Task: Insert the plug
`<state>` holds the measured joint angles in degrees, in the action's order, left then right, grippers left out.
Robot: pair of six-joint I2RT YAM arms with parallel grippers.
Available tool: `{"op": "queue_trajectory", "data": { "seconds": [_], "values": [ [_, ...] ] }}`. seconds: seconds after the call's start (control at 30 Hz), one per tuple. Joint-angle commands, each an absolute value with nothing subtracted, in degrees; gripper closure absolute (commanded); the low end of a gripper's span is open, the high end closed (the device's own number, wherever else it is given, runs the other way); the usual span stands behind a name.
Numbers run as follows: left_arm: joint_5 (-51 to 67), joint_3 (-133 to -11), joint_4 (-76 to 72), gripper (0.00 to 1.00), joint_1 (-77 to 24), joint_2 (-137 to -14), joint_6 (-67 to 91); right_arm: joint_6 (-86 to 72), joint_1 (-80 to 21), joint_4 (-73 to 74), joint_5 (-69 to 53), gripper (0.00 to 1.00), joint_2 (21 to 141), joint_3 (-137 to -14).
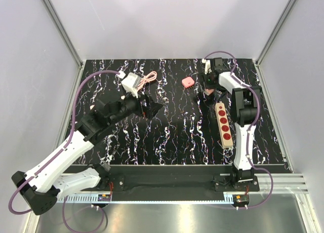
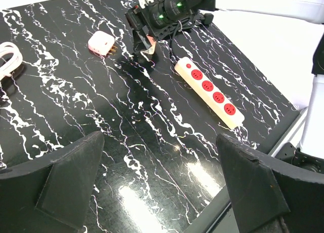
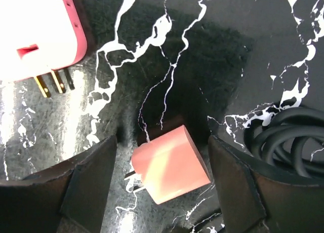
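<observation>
Right gripper (image 3: 162,147) hangs open astride the plug (image 3: 171,166) on the table (image 3: 202,55); lower squarely, pinch its flat sides, leaving prongs (image 3: 132,180) free for the strip (image 1: 224,123).

Salmon-pink plug (image 3: 169,164), rounded square, lying flat, prongs visible

The left end effector (image 2: 159,142) is hanging spread wide above the marbled surface (image 2: 126,121); ahead, a pink adapter (image 2: 100,42) and a power strip (image 2: 210,91) are lying well apart.
</observation>
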<state>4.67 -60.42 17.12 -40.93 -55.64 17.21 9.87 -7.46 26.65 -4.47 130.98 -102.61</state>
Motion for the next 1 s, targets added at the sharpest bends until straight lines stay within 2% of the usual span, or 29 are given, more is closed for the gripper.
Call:
{"op": "queue_trajectory", "data": {
  "seconds": [0.0,0.03,0.07,0.17,0.2,0.3,0.33,0.5,0.57,0.7,0.97],
  "values": [
    [1.94,-62.32,15.29,0.01,-41.04,-55.55,18.02,12.66,-7.12,29.53,-7.38,0.24,131.4,-104.77],
    [1.15,-62.14,15.21,0.01,-41.04,-55.63,18.02,12.31,-7.21,29.71,-7.82,0.28,131.31,-104.24],
    [0.62,-61.96,15.21,0.01,-41.04,-55.63,18.1,12.04,-7.21,29.97,-8.43,0.36,131.05,-104.06],
    [-3.5,-61.61,15.82,0.01,-40.96,-56.51,18.54,8.89,-7.21,30.41,-11.77,0.47,129.12,-102.66],
    [-4.47,-61.79,16.26,0.01,-40.78,-57.38,18.81,7.57,-7.38,30.41,-12.65,0.55,128.33,-102.22],
    [-5.19,-62.49,17.22,0.01,-40.08,-59.06,19.42,0.37,-8.26,30.41,-13.97,0.64,124.47,-98.98],
    [-5.71,-62.58,17.31,0.01,-39.73,-59.24,19.77,-5.22,-9.57,30.32,-12.41,0.65,121.58,-95.83],
    [-11.59,-61.17,17.05,0.01,-38.58,-58.54,20.74,-14.14,-17.29,25.51,-15.38,0.66,109.62,-79.04],
    [-13.18,-60.91,17.31,0.01,-38.58,-58.62,20.39,-16.08,-23.6,25.49,-10.66,0.66,103.99,-71.92],
    [-14.32,-62.22,19.24,0.01,-38.41,-60.81,21.09,-21.08,-29.7,25.93,-5.02,0.67,97.31,-61.73],
    [-8.36,-64.16,20.65,0.01,-38.5,-64.59,18.91,-27.68,-35.68,24.61,-0.97,0.68,88.69,-52.83]
  ]
}}
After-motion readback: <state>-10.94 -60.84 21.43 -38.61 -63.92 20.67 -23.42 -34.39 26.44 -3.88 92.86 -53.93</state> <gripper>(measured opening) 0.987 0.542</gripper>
